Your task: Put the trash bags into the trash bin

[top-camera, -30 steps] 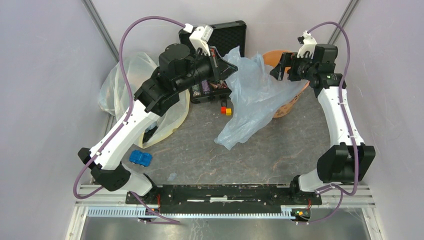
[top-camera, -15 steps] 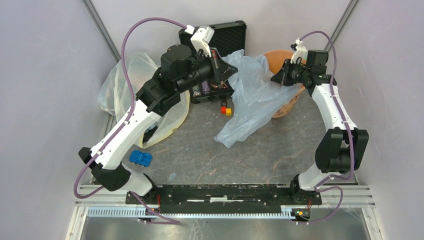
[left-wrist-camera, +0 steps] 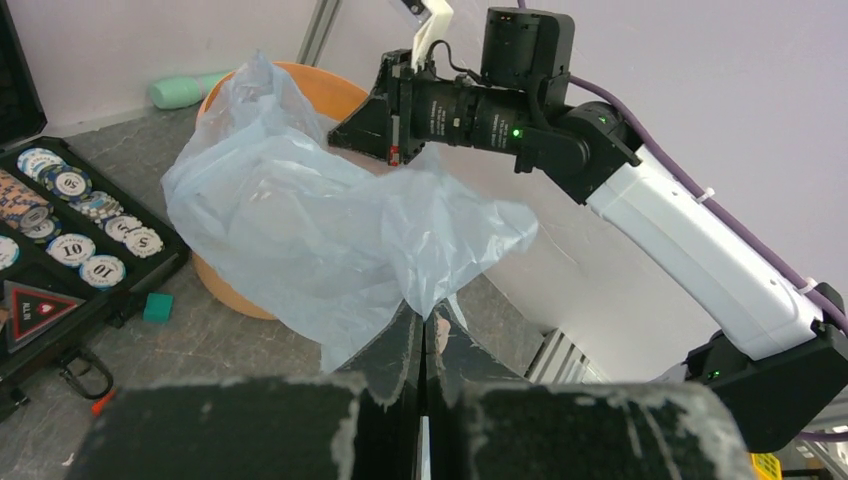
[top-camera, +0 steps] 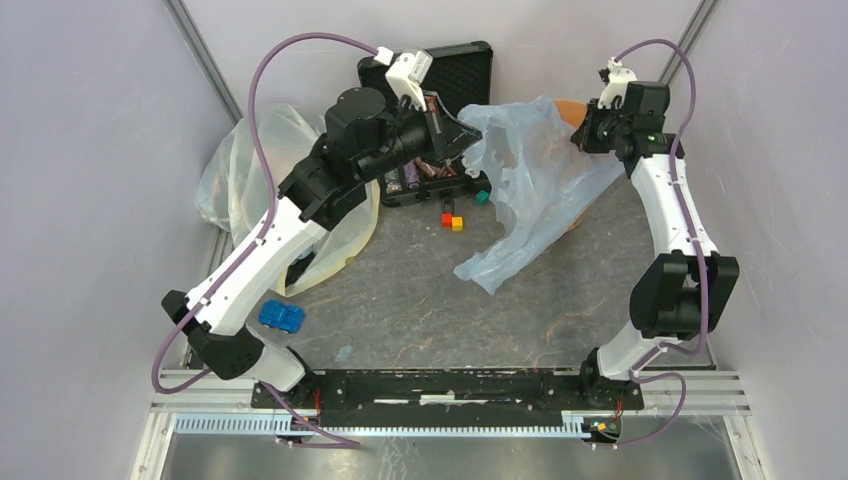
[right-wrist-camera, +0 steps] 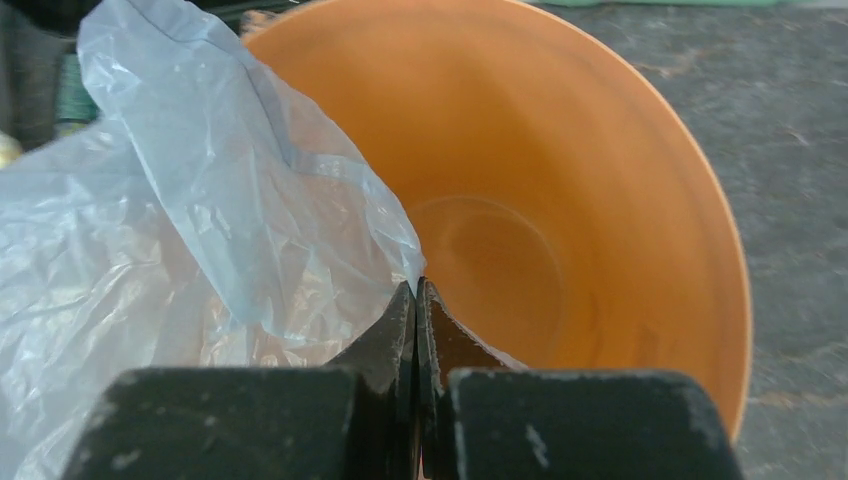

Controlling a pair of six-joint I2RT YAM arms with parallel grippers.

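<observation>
**Q:** Where is the trash bag found, and how is it oriented?

**A:** The trash bag [top-camera: 520,170] is held up off the tabletop [top-camera: 400,300], spread between the two tools. Its long axis runs across the scene from the left tool [left-wrist-camera: 428,320] to the right tool [right-wrist-camera: 415,290]. A loose tail hangs down toward the near side.

**Q:** In what state are the tools found?

**A:** The left tool is closed, with one edge of the film pinched between its fingertips. The right tool is likewise closed, and the opposite edge is clamped where its fingertips meet.

**Q:** On which relation is the coming move judged to depend?

**A:** The trash bin [right-wrist-camera: 640,170] lies directly beyond the right tool, with its open mouth presented to that tool's fingertips. Most of the film is draped to the left of the mouth and across the left part of the rim. The interior is seen to be bare. The right tool is the nearer one. It is judged that the left-held end must be carried rightward, along the bag's long axis, until the bulk of the film is over the mouth.
</observation>
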